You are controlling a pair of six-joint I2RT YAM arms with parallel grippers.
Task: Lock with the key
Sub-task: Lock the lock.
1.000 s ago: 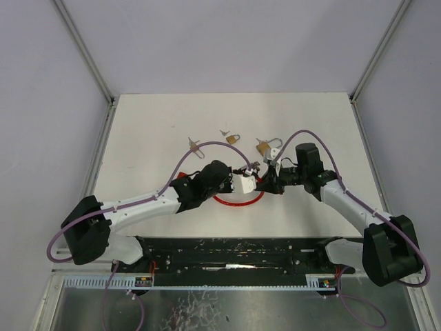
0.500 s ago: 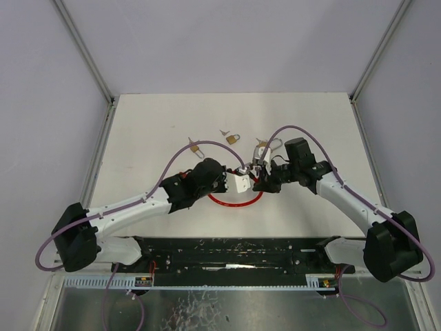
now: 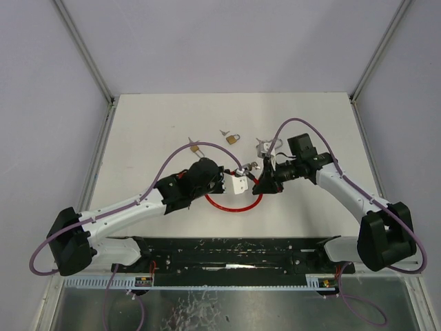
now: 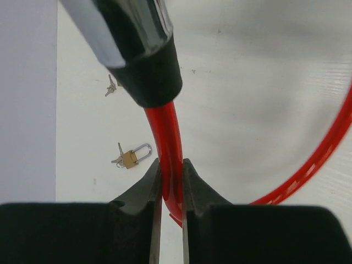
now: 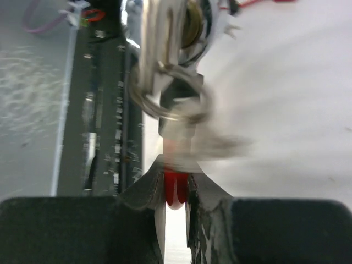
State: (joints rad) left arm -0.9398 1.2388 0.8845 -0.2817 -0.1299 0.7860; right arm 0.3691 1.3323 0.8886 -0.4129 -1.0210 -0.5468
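The left hand [image 4: 170, 184] pinches the red cable [image 4: 165, 129] just below the chrome lock barrel [image 4: 129, 27], over the white surface [image 3: 151, 131]; the right hand [image 5: 176, 176] clamps the red cable near the barrel's other end. A clean lock likely needs the cable steady and the twist in line with the keyway

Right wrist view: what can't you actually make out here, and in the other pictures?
- Right wrist: key blurred; whether it is inserted, unclear.
- Left wrist: lock body cut off by top edge.
- Top external: brass padlock too small to tell if locked.
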